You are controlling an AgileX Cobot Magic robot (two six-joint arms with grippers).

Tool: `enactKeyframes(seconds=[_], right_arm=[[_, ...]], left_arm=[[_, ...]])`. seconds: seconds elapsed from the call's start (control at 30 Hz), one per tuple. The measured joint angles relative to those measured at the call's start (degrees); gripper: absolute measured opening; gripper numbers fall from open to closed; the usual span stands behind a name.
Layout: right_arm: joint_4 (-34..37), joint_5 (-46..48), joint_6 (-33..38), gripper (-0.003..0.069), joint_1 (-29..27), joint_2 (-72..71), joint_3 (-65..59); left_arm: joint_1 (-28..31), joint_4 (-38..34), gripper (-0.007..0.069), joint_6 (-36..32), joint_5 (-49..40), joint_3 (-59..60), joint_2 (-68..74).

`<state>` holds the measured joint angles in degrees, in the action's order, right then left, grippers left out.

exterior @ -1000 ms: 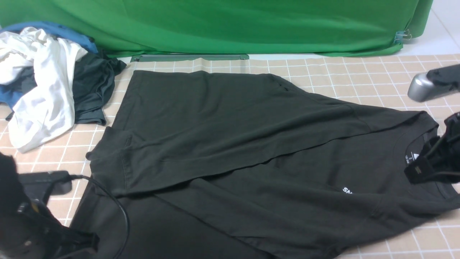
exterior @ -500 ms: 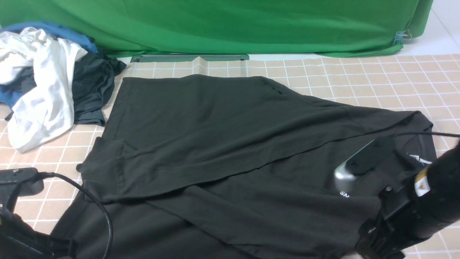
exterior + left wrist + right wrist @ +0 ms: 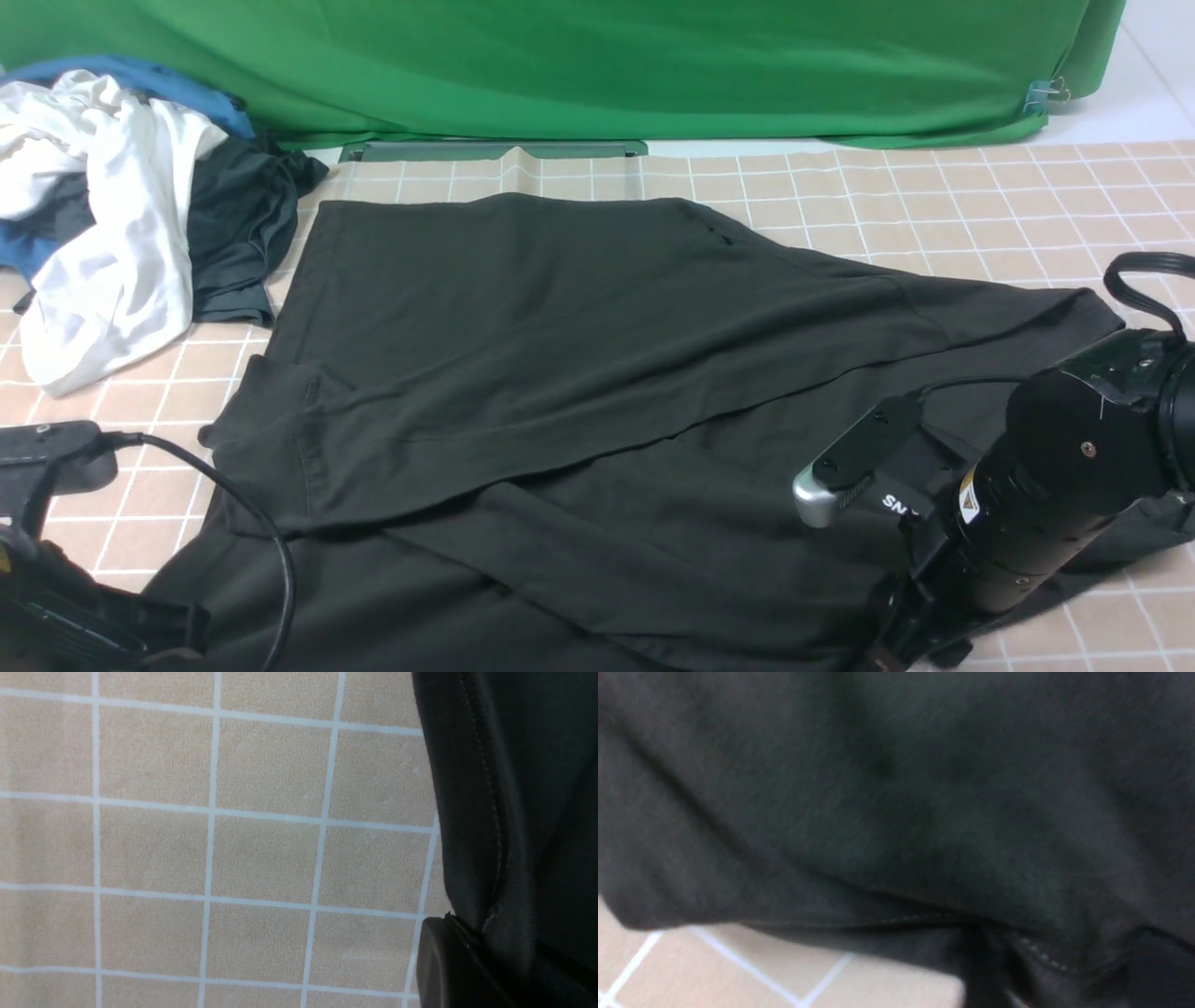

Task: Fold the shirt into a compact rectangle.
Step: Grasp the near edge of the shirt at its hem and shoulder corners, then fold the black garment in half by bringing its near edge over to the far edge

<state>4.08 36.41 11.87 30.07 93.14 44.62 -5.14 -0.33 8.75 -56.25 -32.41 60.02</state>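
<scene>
At the lower left edge of the front view, the left gripper [image 3: 472,956] is seen closed tight on a stitched hem of the shirt [image 3: 560,373], the fold of cloth being pinched against a dark finger [image 3: 444,970] in the left wrist view. At the lower right edge, the right arm [image 3: 1055,485] is laid low over the shirt near its white lettering [image 3: 894,504]. The right gripper [image 3: 901,639] is buried in the dark cloth, its jaws fairly wide open, though only blurred fabric and a seam are shown in the right wrist view. The shirt is spread across the middle of the checked mat [image 3: 934,205], with one side folded diagonally over the body. Further back, in the upper left, a white garment [image 3: 103,224], a dark grey garment [image 3: 233,224] and a blue garment [image 3: 140,79] are heaped together. The top of the frame is filled by a green cloth [image 3: 607,65].
</scene>
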Motion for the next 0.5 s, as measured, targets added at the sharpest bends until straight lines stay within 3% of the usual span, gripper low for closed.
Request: enactKeyframes(seconds=[0.07, 0.17, 0.5], right_arm=[[0.0, -0.4, 0.1, 0.0198, 0.0, 0.1, 0.1], [0.0, 0.6, 0.4, 0.0071, 0.0, 0.2, 0.5], [-1.6, 11.1, 0.4, 0.0067, -0.3, -3.9, 7.3]], left_arm=[[0.0, -0.2, 0.0034, 0.7, 0.6, 0.0, 0.0], [0.0, -0.4, 0.0034, 2.3, 0.7, -0.9, 0.0], [0.0, -2.6, 0.0034, 6.7, 1.8, -14.1, 1.5]])
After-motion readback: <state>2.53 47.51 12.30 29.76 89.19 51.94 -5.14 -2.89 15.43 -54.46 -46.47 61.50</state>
